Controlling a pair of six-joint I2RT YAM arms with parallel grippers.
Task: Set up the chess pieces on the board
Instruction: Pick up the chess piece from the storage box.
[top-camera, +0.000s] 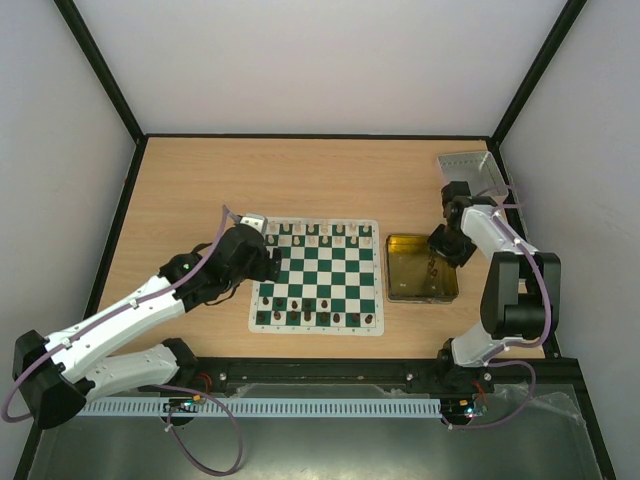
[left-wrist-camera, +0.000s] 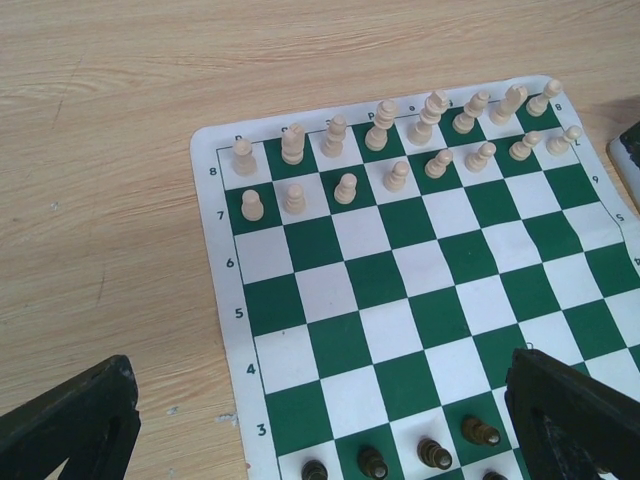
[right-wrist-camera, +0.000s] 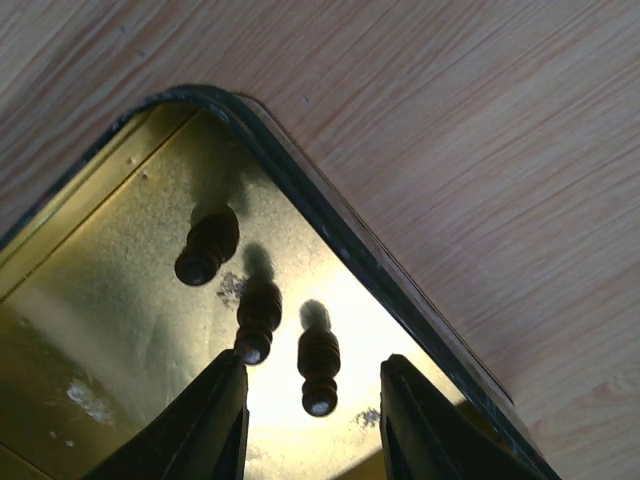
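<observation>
Three dark chess pieces stand upright in the far right corner of the yellow tray (right-wrist-camera: 120, 300), just right of the board (left-wrist-camera: 400, 330); the nearest dark piece (right-wrist-camera: 318, 368) sits in line with the gap of the right gripper (right-wrist-camera: 313, 400), whose fingers are only partly open and closing, and hold nothing yet; the two other dark pieces (right-wrist-camera: 258, 320) stand close on its left, one almost against the left finger's path. On the board the cream pieces (left-wrist-camera: 345, 187) fill the two far rows, and the placed dark pieces (left-wrist-camera: 430, 452) stand along the near rows; some near squares look unfilled, though the top view is too small to count them. These figures are probably light, stiff, turned wood with smooth rounded heads, so they should tip or skid easily on the glossy tray floor; the safest hold looks to be low on the stem below the head, with the jaws closing squarely so that the neighbours are not knocked. The left gripper (left-wrist-camera: 318, 375) hangs released and empty over the board's left side; the wooden table (top-camera: 300, 170) lies beyond, with a grey tray (top-camera: 468, 168) at its far right.
</observation>
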